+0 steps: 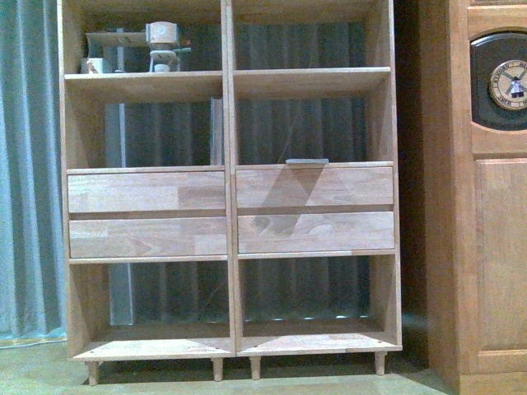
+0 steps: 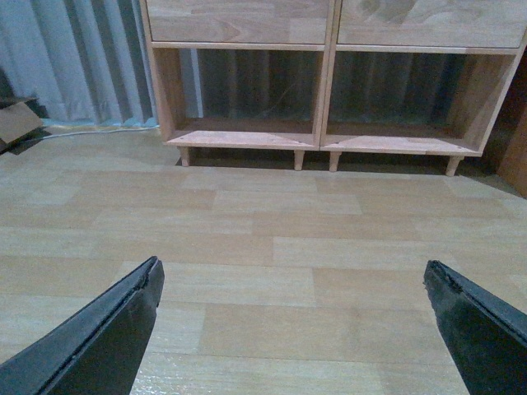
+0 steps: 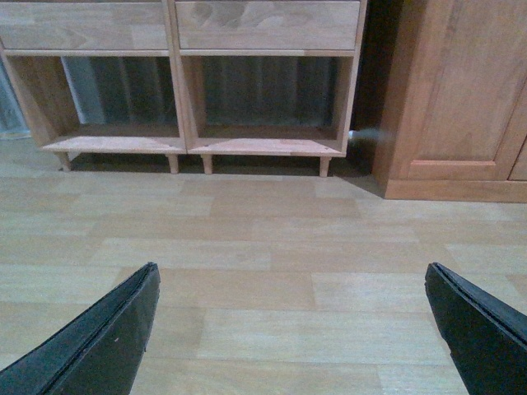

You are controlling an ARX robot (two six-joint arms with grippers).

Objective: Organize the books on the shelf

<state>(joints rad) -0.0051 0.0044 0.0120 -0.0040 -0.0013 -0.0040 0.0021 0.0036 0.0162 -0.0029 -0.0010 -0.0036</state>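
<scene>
Front view: body camera facing the tall light-wood shelving unit [image 1: 229, 189] squarely and from near, the darker wooden clock cabinet [image 1: 486, 247] at the right edge. Wrist views: each camera sits farther back, looking forward and down between the spread black tips of the left gripper [image 2: 290, 264] or right gripper [image 3: 291, 267] across the pale wood-plank floor [image 2: 263, 214]. All three share the unit's bottom cubbies [image 1: 156, 346] and short peg legs [image 1: 217, 369]; front and right wrist views share the cabinet

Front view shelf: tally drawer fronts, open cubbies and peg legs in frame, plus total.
Drawer fronts: 4
Open cubbies: 6
Peg legs: 4
Total on the shelf: 14
</scene>
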